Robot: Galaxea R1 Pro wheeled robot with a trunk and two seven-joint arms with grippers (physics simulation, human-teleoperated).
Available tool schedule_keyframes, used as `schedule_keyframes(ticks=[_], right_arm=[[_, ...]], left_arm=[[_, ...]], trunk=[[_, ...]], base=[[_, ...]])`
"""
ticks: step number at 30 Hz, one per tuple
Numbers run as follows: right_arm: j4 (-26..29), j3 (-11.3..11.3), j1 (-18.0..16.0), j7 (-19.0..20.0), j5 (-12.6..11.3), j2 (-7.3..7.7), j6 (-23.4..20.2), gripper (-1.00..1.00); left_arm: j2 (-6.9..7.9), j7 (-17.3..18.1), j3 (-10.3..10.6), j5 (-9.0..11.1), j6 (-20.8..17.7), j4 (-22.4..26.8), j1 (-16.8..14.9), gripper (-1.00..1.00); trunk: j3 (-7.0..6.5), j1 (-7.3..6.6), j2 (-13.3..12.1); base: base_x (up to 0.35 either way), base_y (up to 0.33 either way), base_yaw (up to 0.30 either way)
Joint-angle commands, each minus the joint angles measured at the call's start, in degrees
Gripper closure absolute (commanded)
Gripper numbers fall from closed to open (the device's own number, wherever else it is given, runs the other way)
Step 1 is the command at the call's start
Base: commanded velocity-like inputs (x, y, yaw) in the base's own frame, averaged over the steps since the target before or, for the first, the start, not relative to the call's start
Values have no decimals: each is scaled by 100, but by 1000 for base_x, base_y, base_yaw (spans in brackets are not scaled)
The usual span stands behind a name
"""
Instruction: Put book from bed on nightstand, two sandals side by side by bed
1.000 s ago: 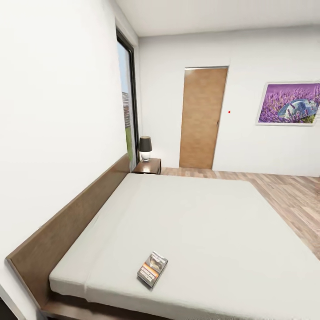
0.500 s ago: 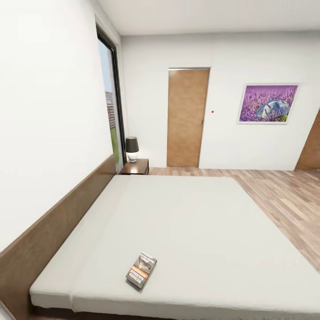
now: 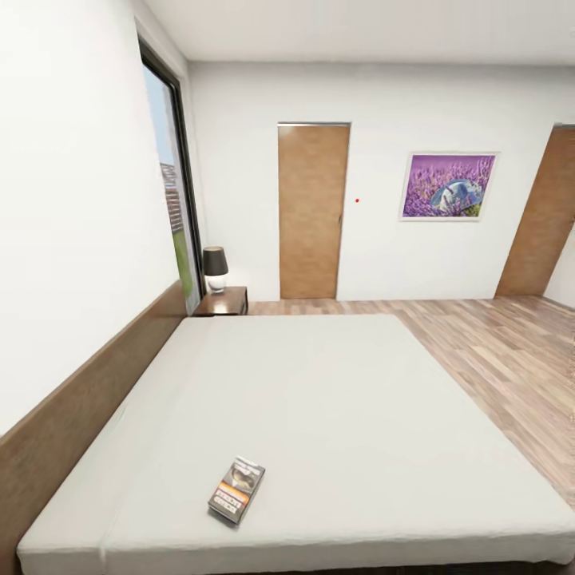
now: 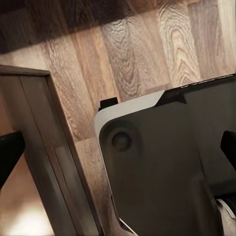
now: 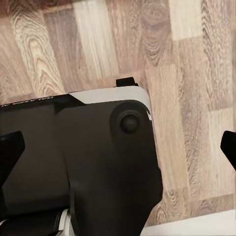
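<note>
Headboard (image 3: 88,399) runs up my 9-to-10 o'clock side, window (image 3: 172,200) above it, and a nightstand (image 3: 224,301) with a lamp (image 3: 215,267) on top sits at 11 o'clock, just beyond the bed's far corner. Book (image 3: 237,489) lies flat on the bed (image 3: 335,399) near the close edge, about 6 o'clock from me, slightly left of centre, well apart from that nightstand. Further right: brown door (image 3: 311,212) at 12, lavender picture (image 3: 447,186) at 1, second door (image 3: 545,216) at 2, bare plank floor (image 3: 503,351) below. No sandals spotted yet. Both arms hang low; wrist cams look down past the robot base (image 4: 167,167) at the floor, with dark fingertips (image 5: 11,145) at opposite picture edges, so I read left gripper (image 4: 118,150) and right gripper (image 5: 118,147) as spread wide, holding nothing. Risks, my call: thin book on soft mattress, so fingers could slide it instead of pinching it; the lamp crowds the nightstand top, so a sloppy place may knock it. Nightstand drawers look shut; contents unknown.
</note>
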State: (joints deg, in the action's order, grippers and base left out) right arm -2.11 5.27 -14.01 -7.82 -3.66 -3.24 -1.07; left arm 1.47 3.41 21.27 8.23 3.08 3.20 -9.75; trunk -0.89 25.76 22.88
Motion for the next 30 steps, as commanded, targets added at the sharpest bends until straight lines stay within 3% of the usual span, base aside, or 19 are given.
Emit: schedule_keyframes(ticks=[1,21,30], right_arm=[[-8,38,-5,-16,-21,-2,1,-100],[-8,36,-5,-16,-21,2,6,-100],[-8,35,-5,-16,-21,-7,4,-100]], left_arm=[[2,19,47,61,17,-4,-1,-100],[2,19,44,63,17,-4,-1,-100],[2,19,44,65,17,-4,-1,-100]], trunk=[[2,2,4],[2,2,4],[2,2,4]], base=[[0,0,-182],[0,0,-205],[0,0,-89]])
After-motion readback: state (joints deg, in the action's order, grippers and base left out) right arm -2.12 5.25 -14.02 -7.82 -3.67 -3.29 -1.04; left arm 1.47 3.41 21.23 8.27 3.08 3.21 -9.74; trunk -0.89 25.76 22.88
